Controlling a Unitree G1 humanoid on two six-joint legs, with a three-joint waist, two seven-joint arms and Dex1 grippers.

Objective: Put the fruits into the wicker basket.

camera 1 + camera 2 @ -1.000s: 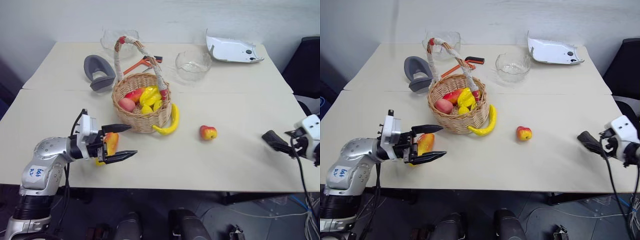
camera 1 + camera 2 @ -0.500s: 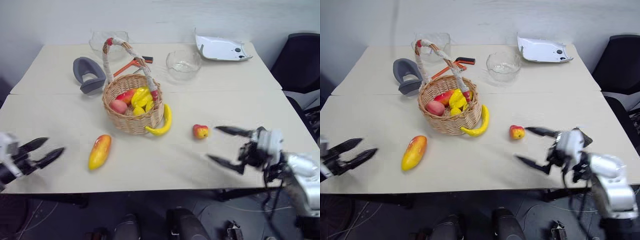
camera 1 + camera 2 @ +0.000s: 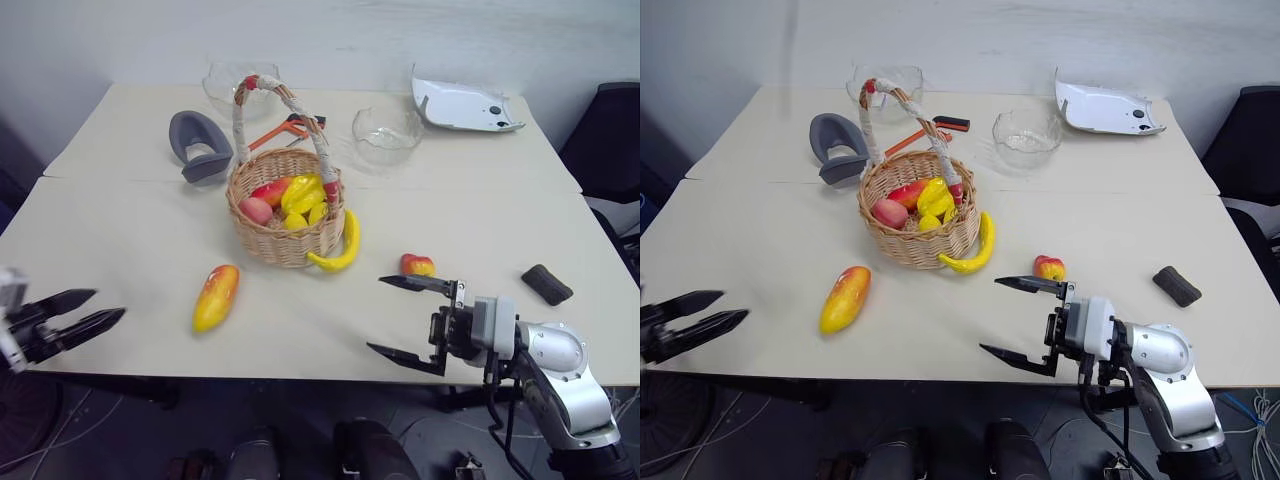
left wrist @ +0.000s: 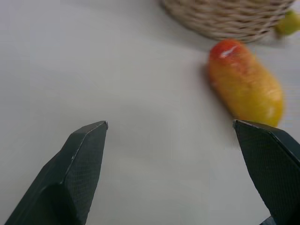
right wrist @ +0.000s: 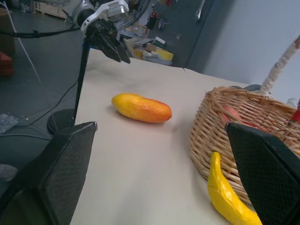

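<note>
The wicker basket stands mid-table with several red, pink and yellow fruits inside. A banana leans against its outer wall. A mango lies on the table in front of and left of the basket, and an apple lies to the basket's right. My left gripper is open and empty at the table's left front edge, well left of the mango. My right gripper is open and empty, pointing left, just in front of the apple; its wrist view faces the mango and the banana.
A small black block lies at the right. At the back are two glass bowls, a grey curved piece, an orange-handled tool and a white cover. A black chair stands right of the table.
My left gripper has drawn away leftward from the mango, which stays on the table. My right gripper has swung in from the right edge to just in front of the apple.
</note>
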